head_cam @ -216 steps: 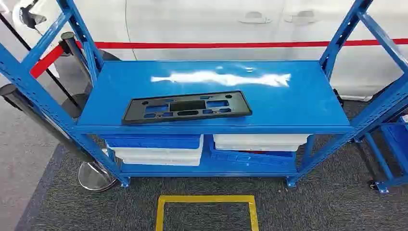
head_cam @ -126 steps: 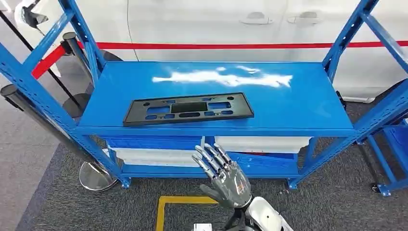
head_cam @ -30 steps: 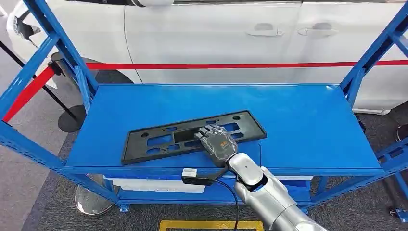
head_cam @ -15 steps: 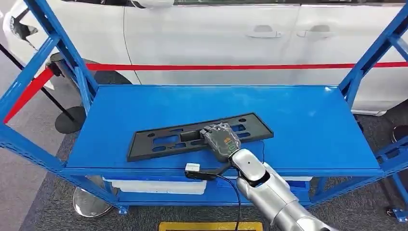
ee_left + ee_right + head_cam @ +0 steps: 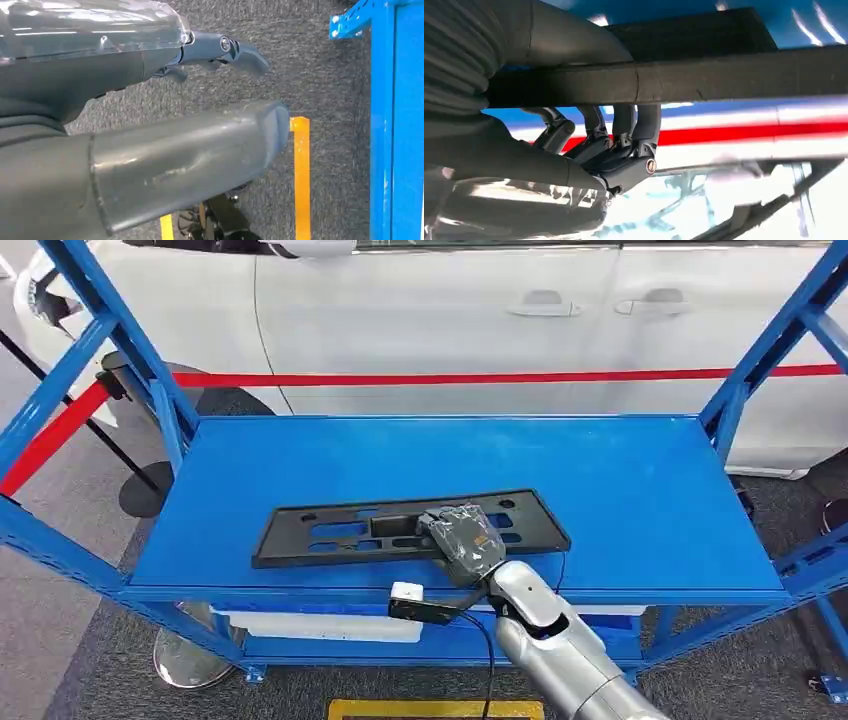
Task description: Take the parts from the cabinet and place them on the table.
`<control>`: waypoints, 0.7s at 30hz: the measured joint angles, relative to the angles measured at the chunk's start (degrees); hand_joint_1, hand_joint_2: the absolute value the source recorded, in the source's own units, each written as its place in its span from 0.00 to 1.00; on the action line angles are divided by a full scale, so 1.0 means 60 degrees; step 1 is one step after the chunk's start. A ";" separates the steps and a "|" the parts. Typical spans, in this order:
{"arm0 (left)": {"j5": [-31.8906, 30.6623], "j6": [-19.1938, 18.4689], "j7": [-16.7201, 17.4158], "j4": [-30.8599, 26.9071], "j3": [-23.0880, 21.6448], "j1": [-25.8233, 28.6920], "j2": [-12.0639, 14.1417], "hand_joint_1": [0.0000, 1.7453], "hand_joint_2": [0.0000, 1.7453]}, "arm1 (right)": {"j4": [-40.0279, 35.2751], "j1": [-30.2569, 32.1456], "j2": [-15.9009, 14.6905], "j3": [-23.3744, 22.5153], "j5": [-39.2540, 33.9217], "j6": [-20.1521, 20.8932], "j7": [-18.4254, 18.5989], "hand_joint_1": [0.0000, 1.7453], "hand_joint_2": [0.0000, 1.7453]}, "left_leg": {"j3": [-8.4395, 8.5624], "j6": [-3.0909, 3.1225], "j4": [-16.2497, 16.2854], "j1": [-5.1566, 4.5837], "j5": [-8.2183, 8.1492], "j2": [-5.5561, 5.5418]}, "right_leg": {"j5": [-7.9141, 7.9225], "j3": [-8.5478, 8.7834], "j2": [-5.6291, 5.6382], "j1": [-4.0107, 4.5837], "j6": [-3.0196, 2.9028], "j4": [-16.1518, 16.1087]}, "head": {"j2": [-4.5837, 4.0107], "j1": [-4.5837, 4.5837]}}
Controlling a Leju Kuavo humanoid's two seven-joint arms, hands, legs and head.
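Observation:
A long black plastic plate with cut-outs (image 5: 330, 534) hangs just above the blue cabinet shelf (image 5: 620, 490), near its front edge. My right hand (image 5: 462, 539) grips the plate a little right of its middle, fingers curled over its top. The right wrist view has the plate's dark bar (image 5: 724, 75) running across, with my fingers (image 5: 624, 135) hooked over it and the thumb beneath. My left hand (image 5: 150, 125) hangs low beside the cabinet over the grey carpet, holding nothing, its fingers (image 5: 225, 47) apart.
Blue uprights (image 5: 110, 350) frame the shelf on both sides. White and blue bins (image 5: 320, 625) sit on the lower shelf. A white car (image 5: 450, 310) with a red barrier strap (image 5: 450, 378) stands behind. Yellow floor tape (image 5: 430, 707) marks the carpet in front.
My right hand came up from below, reached onto the shelf and closed on the black plate. Over the last second the plate has swung and lifted a little, its right end coming forward.

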 joint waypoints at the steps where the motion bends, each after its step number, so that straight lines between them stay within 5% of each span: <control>1: -0.0004 0.0004 0.0000 0.0000 0.0047 0.0003 -0.0026 0.00 0.00 | -0.0257 0.0052 0.0015 -0.0011 -0.0103 -0.0004 -0.0004 1.00 1.00 | -0.0071 -0.0009 0.0264 -0.0010 -0.0214 0.0013 | 0.0012 0.0011 0.0013 0.0016 -0.0053 -0.0023 | 0.0000 -0.0026; 4: 0.0014 0.0036 -0.0007 0.0000 0.0134 -0.0039 -0.0036 0.00 0.00 | -0.0972 0.0442 0.0047 -0.0091 -0.0848 -0.0212 -0.0376 1.00 1.00 | -0.1030 -0.0043 0.2384 -0.0005 -0.1274 0.0013 | -0.0017 0.0013 -0.0004 0.0082 -0.0147 -0.0012 | 0.0000 -0.0113; 6: 0.0029 0.0109 -0.0004 0.0000 0.0248 -0.0005 -0.0066 0.00 0.00 | -0.1901 0.0940 0.0047 -0.0190 -0.1875 -0.0532 -0.0897 1.00 1.00 | -0.1280 -0.0040 0.2915 -0.0004 -0.1274 0.0017 | -0.0048 0.0006 -0.0009 0.0138 -0.0186 0.0028 | 0.0000 -0.0109; 9: 0.0029 0.0168 -0.0022 0.0000 0.0364 -0.0007 -0.0113 0.00 0.00 | -0.3227 0.1291 0.0044 -0.0222 -0.2518 -0.0609 -0.1016 1.00 1.00 | -0.0324 0.0100 0.0917 -0.0027 -0.0121 0.0016 | -0.0140 0.0047 0.0033 0.0176 -0.0164 0.0107 | 0.0000 -0.0120; 10: 0.0029 0.0171 -0.0033 0.0000 0.0389 -0.0013 -0.0113 0.00 0.00 | -0.3523 0.1357 0.0037 -0.0251 -0.2572 -0.0615 -0.1020 1.00 1.00 | -0.0047 0.0175 0.0304 -0.0054 -0.0069 0.0017 | -0.0171 0.0057 0.0031 0.0171 -0.0142 0.0120 | 0.0000 -0.0106; 11: 0.0029 0.0175 -0.0033 0.0000 0.0412 -0.0028 -0.0124 0.00 0.00 | -0.3707 0.1406 0.0026 -0.0273 -0.2690 -0.0652 -0.1075 1.00 1.00 | 0.0049 0.0182 0.0131 -0.0110 -0.0120 0.0019 | -0.0192 -0.0003 0.0037 0.0263 -0.0079 0.0188 | 0.0000 -0.0091; 13: 0.0026 0.0211 -0.0044 0.0000 0.0488 -0.0030 -0.0146 0.00 0.00 | -0.4181 0.1595 -0.0007 -0.0324 -0.3316 -0.0786 -0.1401 1.00 1.00 | 0.0002 0.0198 0.0154 -0.0154 -0.0134 -0.0002 | -0.0168 -0.0035 0.0044 0.0189 0.0012 0.0158 | 0.0000 -0.0109; 16: 0.0007 0.0306 -0.0044 0.0000 0.0612 -0.0017 -0.0226 0.00 0.00 | -0.5373 0.2024 -0.0120 -0.0503 -0.5005 -0.0973 -0.1979 1.00 1.00 | 0.0082 0.0367 -0.0038 -0.0061 -0.0032 0.0003 | -0.0355 -0.0070 0.0030 0.0182 0.0191 0.0319 | 0.0000 -0.0109; 19: 0.0004 0.0342 -0.0047 0.0000 0.0750 -0.0043 -0.0255 0.00 0.00 | -0.6549 0.2288 -0.0354 -0.0744 -0.6559 -0.0943 -0.2332 1.00 1.00 | 0.0089 0.0450 -0.0051 -0.0057 -0.0040 0.0031 | -0.1353 -0.1046 0.0030 0.0116 0.0325 0.2280 | 0.0000 -0.0029; 21: 0.0022 0.0342 -0.0048 0.0000 0.0823 -0.0043 -0.0281 0.00 0.00 | -0.7064 0.2584 -0.0546 -0.0935 -0.7165 -0.0856 -0.2433 1.00 1.00 | 0.0098 0.0451 -0.0043 -0.0055 -0.0053 0.0027 | -0.1438 -0.1541 0.0027 0.0064 0.0383 0.3085 | 0.0000 -0.0019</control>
